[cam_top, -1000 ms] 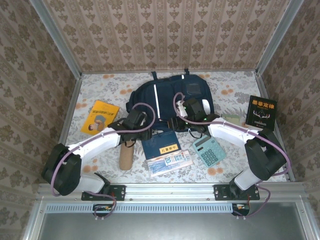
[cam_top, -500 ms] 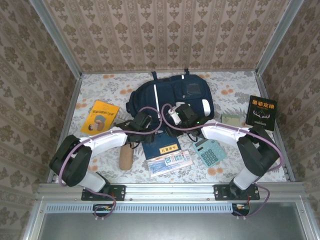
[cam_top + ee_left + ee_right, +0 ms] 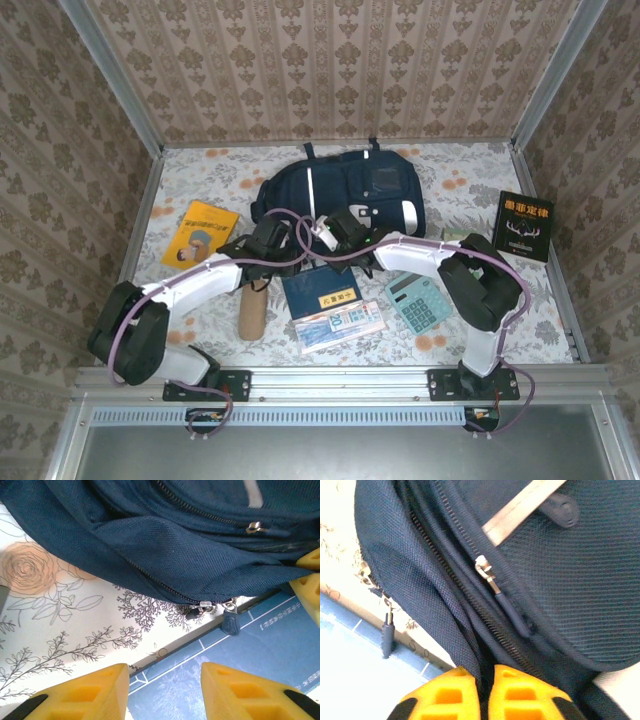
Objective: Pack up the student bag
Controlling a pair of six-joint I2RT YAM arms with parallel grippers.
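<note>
The student bag is a dark navy backpack lying flat at the back middle of the table. My right gripper is at the bag's near edge, shut on a fold of navy fabric beside a zipper; a metal zip pull lies just beyond it. In the top view the right gripper sits at the middle of the bag's lower edge. My left gripper is open with nothing between its fingers, hovering over the tablecloth and a blue book, just short of the bag. From above, the left gripper is left of the right one.
The blue book lies just in front of the bag, with a flat printed packet nearer still. A teal calculator sits to the right, a black book far right, a yellow book left, and a cardboard tube front left.
My right gripper has slid left along the bag's near edge and closed on the fabric. The left gripper has stayed at the bag's lower left corner, shifting only slightly.
</note>
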